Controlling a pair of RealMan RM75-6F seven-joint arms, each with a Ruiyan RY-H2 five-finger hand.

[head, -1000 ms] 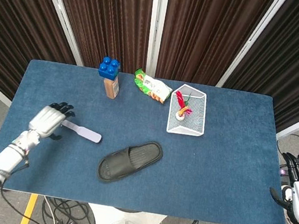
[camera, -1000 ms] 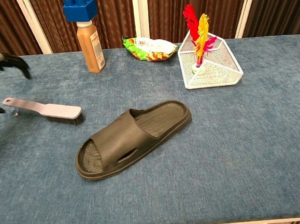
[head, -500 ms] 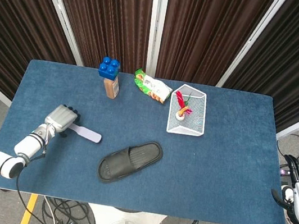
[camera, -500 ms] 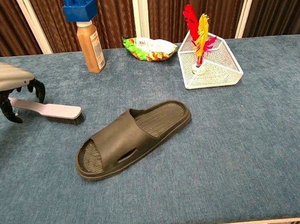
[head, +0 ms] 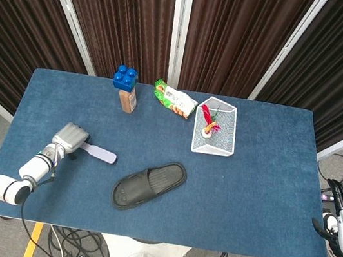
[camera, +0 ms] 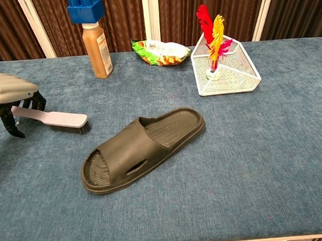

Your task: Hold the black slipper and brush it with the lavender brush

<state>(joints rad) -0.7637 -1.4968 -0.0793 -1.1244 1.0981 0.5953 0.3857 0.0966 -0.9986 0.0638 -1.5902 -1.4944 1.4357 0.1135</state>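
Blue table (head: 251, 200), left hand (camera: 5, 96) curled loosely over lavender brush (camera: 52, 118) handle, grip unclear.

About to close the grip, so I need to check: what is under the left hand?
The lavender brush handle end lies under the left hand, fingers curled down either side. Whether they touch it is hidden.

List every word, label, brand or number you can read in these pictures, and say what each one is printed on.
No text reads clearly enough to quote.
Brown bottle under the blue block: white label with print, too small to read.
Snack packet: coloured printing, blurred, unreadable.
Black slipper, lavender brush, wire basket: no markings visible.
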